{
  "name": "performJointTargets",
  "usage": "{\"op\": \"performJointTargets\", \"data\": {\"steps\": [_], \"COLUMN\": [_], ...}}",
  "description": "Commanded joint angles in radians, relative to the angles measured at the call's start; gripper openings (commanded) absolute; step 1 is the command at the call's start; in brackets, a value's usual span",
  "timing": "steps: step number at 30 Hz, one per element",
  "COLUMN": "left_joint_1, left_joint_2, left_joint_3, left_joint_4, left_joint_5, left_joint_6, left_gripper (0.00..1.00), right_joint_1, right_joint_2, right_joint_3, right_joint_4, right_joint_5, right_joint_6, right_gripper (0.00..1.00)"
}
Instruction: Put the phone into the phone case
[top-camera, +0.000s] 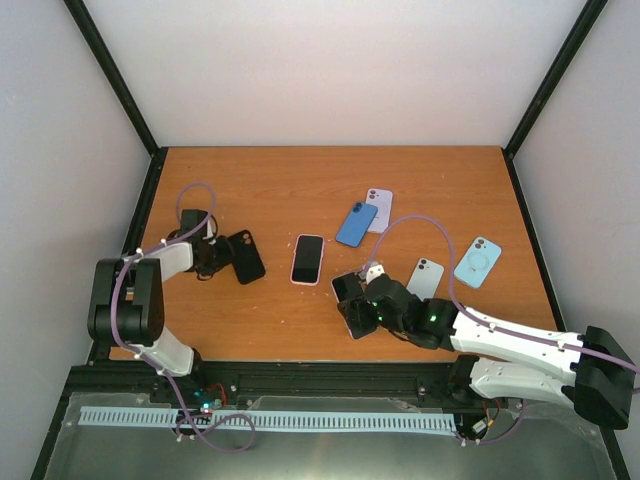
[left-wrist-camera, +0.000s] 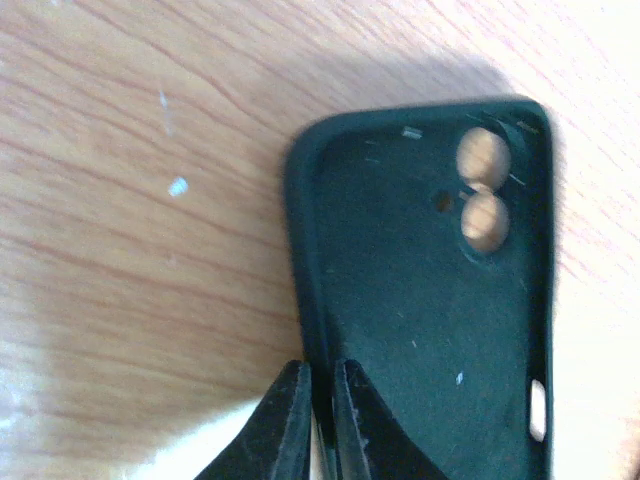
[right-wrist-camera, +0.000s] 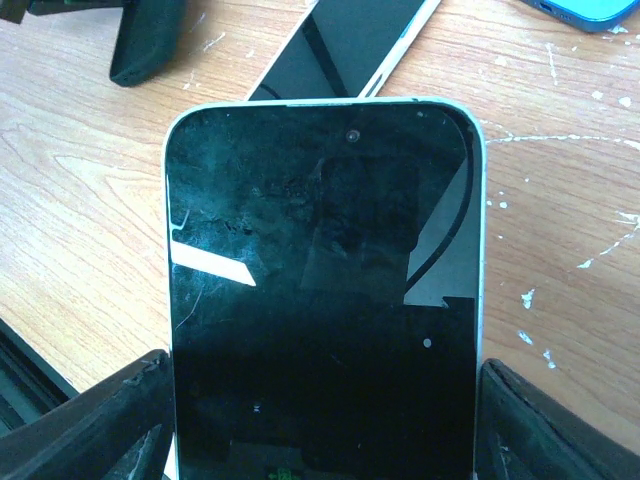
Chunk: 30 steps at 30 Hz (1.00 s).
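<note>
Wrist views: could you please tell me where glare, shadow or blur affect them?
Left wrist: the phone case is slightly soft, and the table is washed out at top right and shadowed lower left. Right wrist: the phone screen shows bright reflections and smudges, but is otherwise sharp.

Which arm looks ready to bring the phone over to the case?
Right: the right gripper holds the phone, while the left gripper is busy pinching the edge of the case.
</note>
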Motion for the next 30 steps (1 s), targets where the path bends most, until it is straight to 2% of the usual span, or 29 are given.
{"op": "performJointTargets", "data": {"steps": [1, 6, 13, 21, 30], "left_joint_1": [-0.066, -0.168, -0.406, -0.660, -0.752], "left_joint_2": [-0.064, -0.092, -0.115, 0.014, 0.107], "left_joint_3": [-0.015, -0.036, -0.039, 0.059, 0.036], "left_joint_4": [-0.005, -0.005, 0.018, 0.049, 0.177], "left_joint_5": [0.055, 0.082, 0.096, 0.073, 0.148], "left_joint_6": [0.029, -0.009, -0.139, -0.248, -0.376], "left_gripper": [0.01, 0.00, 0.01, 0.02, 0.10], "right_joint_1": [-0.005, -0.005, -0.005, -0.005, -0.005], "right_joint_2": [-0.025, -0.040, -0.126, -0.227, -0.191], "right_joint_3": [0.056, 0.055, 0.043, 0.005, -0.024], "right_joint_4": [0.016, 0.004, -0.065, -0.138, -0.111], "right_joint_5": [0.019, 0.033, 0.037, 0.113, 0.090], "right_joint_6": [0.035, 0.061, 0.150, 0.226, 0.341], "right_gripper": [0.43, 0.43, 0.43, 0.44, 0.43]}}
